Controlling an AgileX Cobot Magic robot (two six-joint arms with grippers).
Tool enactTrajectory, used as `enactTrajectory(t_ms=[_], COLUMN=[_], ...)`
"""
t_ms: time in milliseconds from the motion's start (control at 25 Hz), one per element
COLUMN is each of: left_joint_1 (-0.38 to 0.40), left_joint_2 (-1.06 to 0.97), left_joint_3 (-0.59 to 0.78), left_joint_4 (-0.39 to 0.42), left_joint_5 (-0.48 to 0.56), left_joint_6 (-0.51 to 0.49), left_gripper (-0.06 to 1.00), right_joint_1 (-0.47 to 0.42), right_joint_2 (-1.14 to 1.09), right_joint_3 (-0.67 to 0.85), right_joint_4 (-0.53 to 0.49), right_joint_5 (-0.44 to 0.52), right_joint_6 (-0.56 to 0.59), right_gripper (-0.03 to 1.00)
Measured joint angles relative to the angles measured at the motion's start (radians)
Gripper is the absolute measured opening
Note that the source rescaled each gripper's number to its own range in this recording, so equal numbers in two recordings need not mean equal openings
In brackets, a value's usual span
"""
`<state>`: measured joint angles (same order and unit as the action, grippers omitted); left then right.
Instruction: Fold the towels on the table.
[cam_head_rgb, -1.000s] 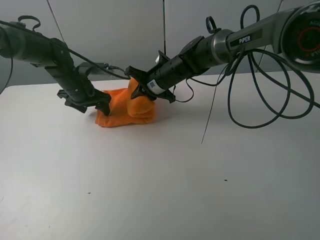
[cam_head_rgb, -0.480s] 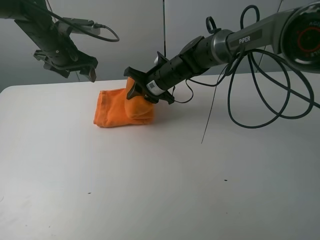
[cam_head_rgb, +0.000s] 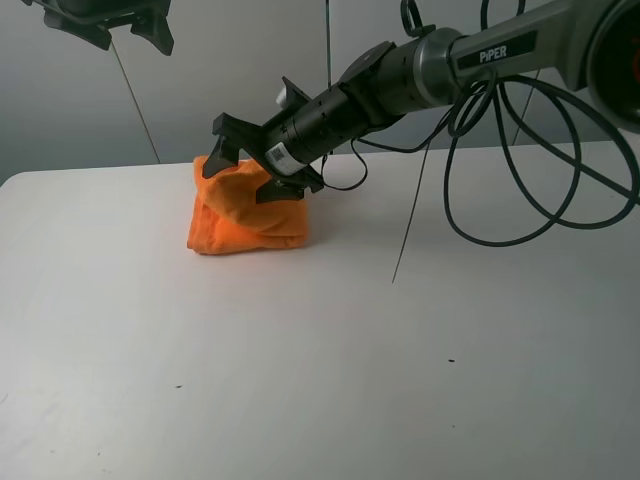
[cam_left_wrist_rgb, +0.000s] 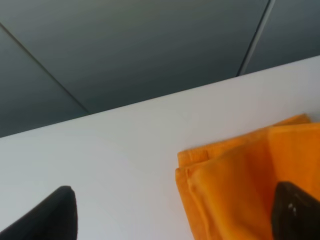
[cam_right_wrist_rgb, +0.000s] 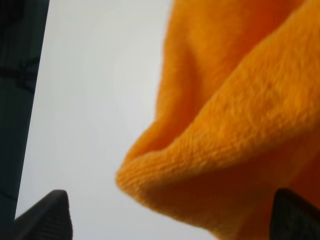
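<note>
The orange towel (cam_head_rgb: 240, 222) lies as a folded, bunched bundle on the far left part of the white table (cam_head_rgb: 320, 380). My right gripper (cam_head_rgb: 252, 165) reaches across and sits over the bundle's top with its jaws spread apart. In the right wrist view the towel (cam_right_wrist_rgb: 235, 115) fills the right part of the picture as a thick rounded fold between the two dark fingertips (cam_right_wrist_rgb: 47, 215). My left gripper (cam_head_rgb: 115, 25) is raised high at the far left, well above the towel, open and empty. The left wrist view shows the towel (cam_left_wrist_rgb: 250, 175) far below, with layered edges. The label is not visible.
Black cables (cam_head_rgb: 520, 170) hang in loops from the right arm over the table's far right part. A grey panelled wall (cam_head_rgb: 230, 60) stands behind the table's far edge. A few tiny dark specks (cam_head_rgb: 450, 361) mark the tabletop.
My left gripper moved away from the towel's left side and rose high to the far left. My right gripper moved left over the bundle and opened; the fold it held now rests on the bundle.
</note>
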<state>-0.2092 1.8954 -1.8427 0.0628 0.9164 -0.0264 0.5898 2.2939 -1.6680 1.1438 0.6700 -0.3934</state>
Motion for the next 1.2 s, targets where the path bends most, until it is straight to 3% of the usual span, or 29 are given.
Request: enactTrajectory(t_ms=[160, 520, 640, 760, 880, 1200], left_joint_1=[0.000, 0.000, 0.000, 0.000, 0.000, 0.000], left_joint_2=[-0.001, -0.001, -0.001, -0.012, -0.048, -0.139], left_joint_3=[-0.034, -0.035, -0.035, -0.035, -0.035, -0.015], left_joint_4=[-0.002, -0.010, -0.010, -0.010, -0.010, -0.013], left_joint_5=[0.035, 0.088, 0.105, 0.128, 0.148, 0.253], left_joint_6=[0.000, 0.000, 0.000, 0.000, -0.001, -0.001], left_gripper=[0.99, 0.99, 0.99, 0.99, 0.99, 0.99], right_joint_1=[0.047, 0.048, 0.048, 0.048, 0.019, -0.091], right_joint_2=[0.000, -0.006, -0.036, -0.088, -0.140, -0.293], right_joint_3=[0.000, 0.000, 0.000, 0.000, 0.000, 0.009], right_joint_4=[0.012, 0.023, -0.016, -0.132, -0.293, -0.795], right_joint_5=[-0.027, -0.037, -0.039, -0.041, -0.029, 0.131], right_joint_6=[-0.013, -0.039, -0.064, -0.065, 0.005, 0.319], right_gripper=[0.85, 0.85, 0.85, 0.85, 0.85, 0.85])
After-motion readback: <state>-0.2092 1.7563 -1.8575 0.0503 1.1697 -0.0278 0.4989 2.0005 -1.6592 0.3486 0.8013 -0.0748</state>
